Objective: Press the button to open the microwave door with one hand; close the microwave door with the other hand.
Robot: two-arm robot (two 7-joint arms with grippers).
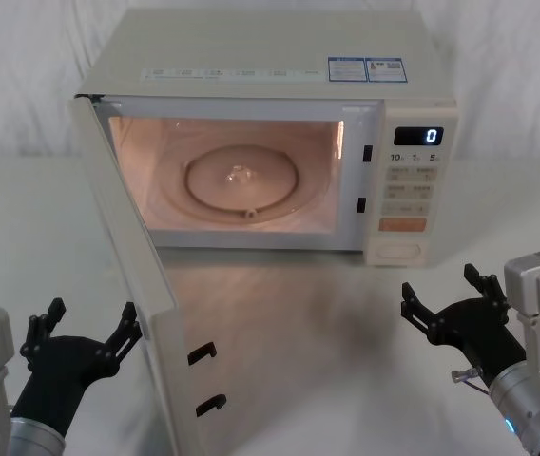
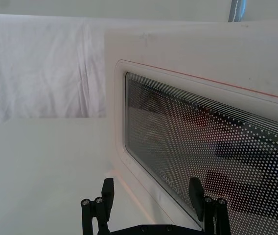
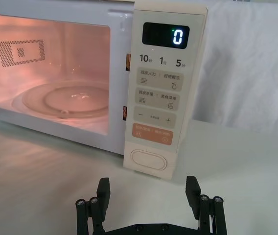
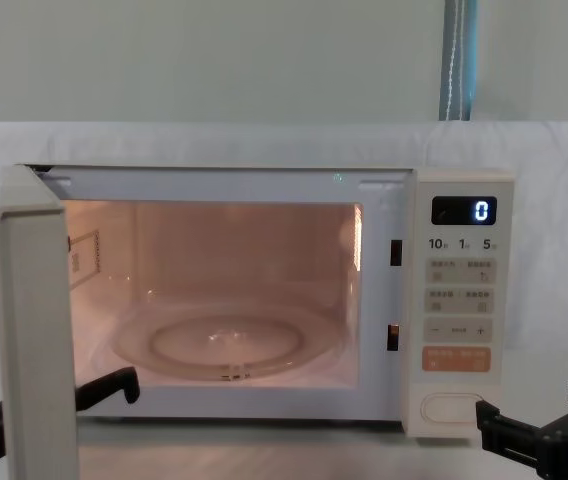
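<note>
Left gripper [image 1: 85, 334] open beside swung-out microwave door [image 1: 137, 285], right gripper [image 1: 446, 299] open nr button [image 1: 401, 251]

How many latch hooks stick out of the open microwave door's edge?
2: upper latch hook and lower latch hook, one above the other on the microwave door edge, between the two grippers.

Left gripper [image 1: 82, 330]: matte black, two angular forked fingers [image 2: 108, 188] with small silver screw heads at the knuckles, mounted on a silver cylindrical wrist beside a pale grey block. Right gripper [image 1: 446, 296]: the same black forked build, fingers [image 3: 193, 188] flat and square-tipped, on a ribbed silver wrist with a light grey housing, a thin rod and a small blue light.
</note>
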